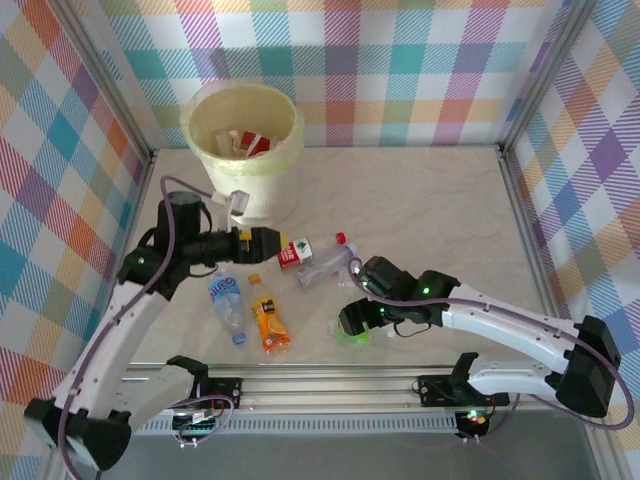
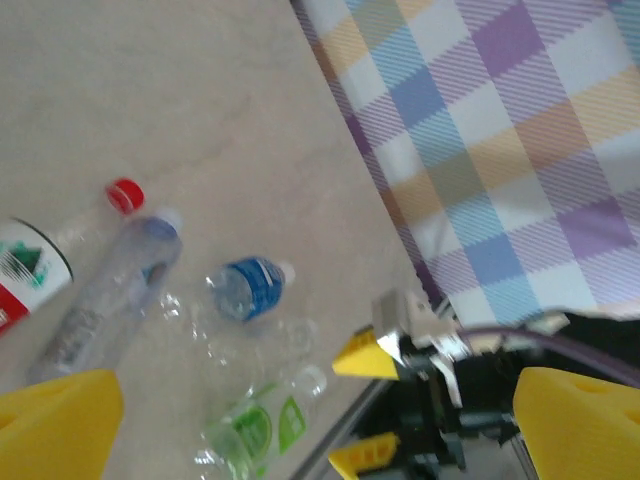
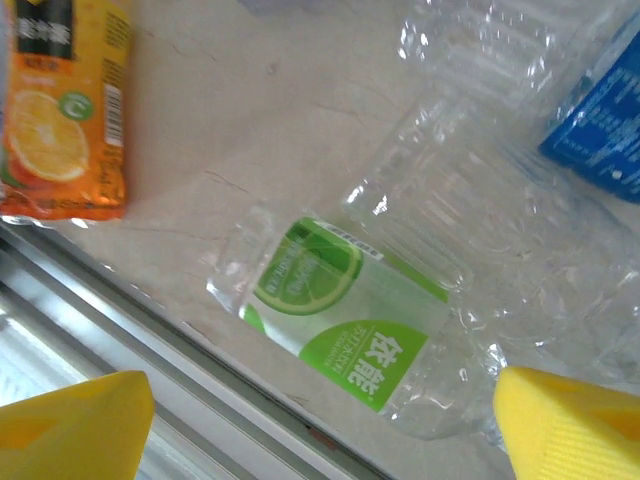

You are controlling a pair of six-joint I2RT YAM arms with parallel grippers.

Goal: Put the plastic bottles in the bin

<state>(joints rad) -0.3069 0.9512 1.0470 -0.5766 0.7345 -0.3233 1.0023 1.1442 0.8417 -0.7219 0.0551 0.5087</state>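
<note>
Top external: left gripper (image 1: pixel 278 243) hangs near the bin (image 1: pixel 262 190), jaws spread, nothing between them; a few red-and-white packages (image 1: pixel 255 143) sit in the bin, plastic bottles lie on the table (image 1: pixel 430 200). Right wrist: right gripper (image 3: pixel 330 425) jaws spread either side of the green-label bottle (image 3: pixel 340 320) lying by the table's near edge, orange juice bottle (image 3: pixel 65 110) nearby.

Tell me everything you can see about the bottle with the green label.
The green-label bottle is small, clear thin plastic, crumpled, its bright green label showing a lime slice and white characters. It lies on its side on the pale marbled table, close to the metal rail at the near edge, beside a crushed blue-label bottle. The right gripper hangs over it, yellow fingers open on either side, not touching.
</note>
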